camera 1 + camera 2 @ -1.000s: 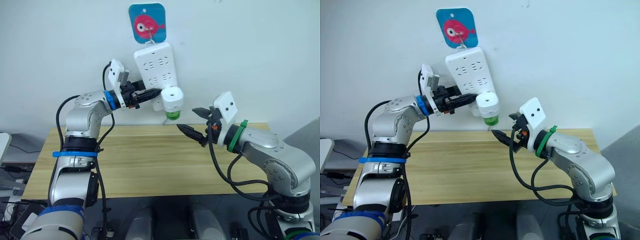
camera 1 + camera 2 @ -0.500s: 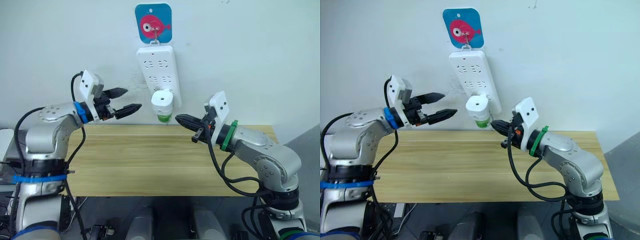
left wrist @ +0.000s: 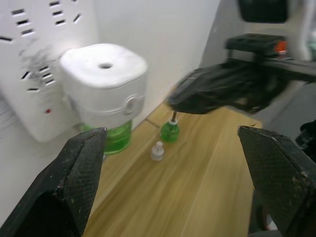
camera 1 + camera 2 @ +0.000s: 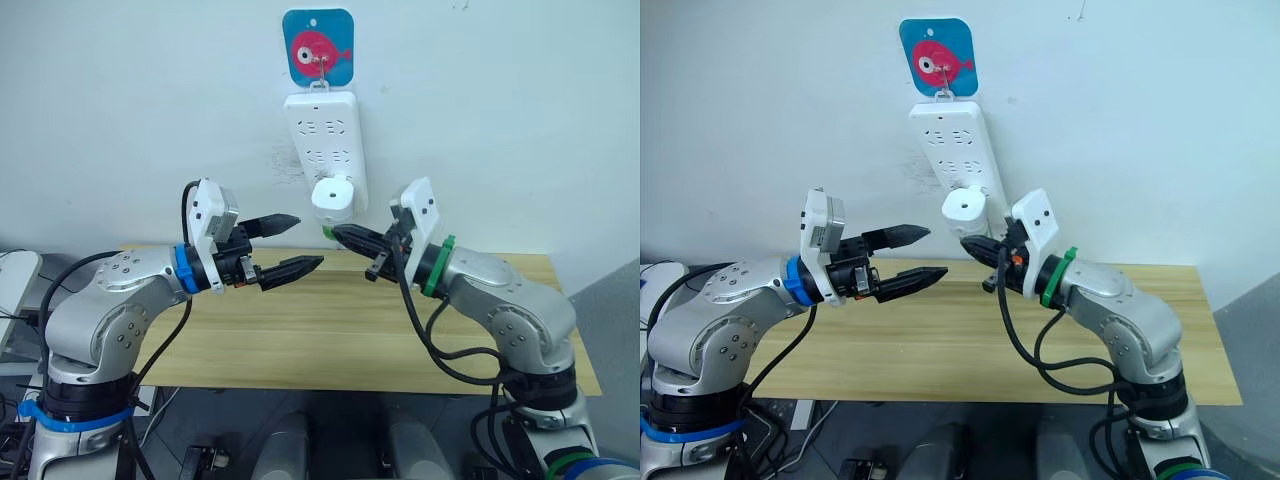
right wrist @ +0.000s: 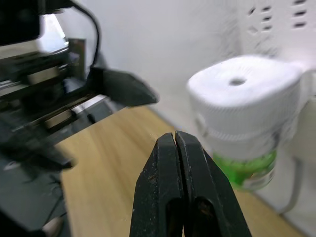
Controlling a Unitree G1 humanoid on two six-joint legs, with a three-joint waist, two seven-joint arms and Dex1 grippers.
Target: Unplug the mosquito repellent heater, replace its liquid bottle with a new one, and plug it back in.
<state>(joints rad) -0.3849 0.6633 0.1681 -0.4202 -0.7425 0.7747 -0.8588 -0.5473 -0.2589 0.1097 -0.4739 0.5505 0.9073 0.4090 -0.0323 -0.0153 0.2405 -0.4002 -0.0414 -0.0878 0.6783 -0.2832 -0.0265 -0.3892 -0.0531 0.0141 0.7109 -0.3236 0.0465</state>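
Two grippers hang over the far part of the wooden table [image 4: 330, 340], facing each other from left and right. The left gripper [image 4: 284, 245] has its two black fingers spread well apart, one above the other, pointing right toward the wall fittings and holding nothing. The right gripper [image 4: 345, 237] has its fingers pressed together into a single point, empty, with its tip just below and beside the mosquito repellent heater [image 4: 333, 196].

That heater is a small white rounded unit with a round vent hole on its upper face, plugged into the lower end of the long white power strip [image 4: 324, 140], which hangs on the far wall from a hook on a blue card with a red fish [image 4: 319, 47]. A translucent green bottle [image 3: 114, 138] sits screwed into the heater's underside; its green base shows under the white body in both wrist views.

On the table close to the far wall, in the left wrist view, stands a tiny round green bottle with a thin dark wick [image 3: 170, 130] rising from its neck, uncapped and upright. Just beside it, a little nearer the camera, is a small white cap [image 3: 157, 151] resting on the wood, apart from the bottle. Both lie below the closed right gripper, which passes blurred above them in that view.
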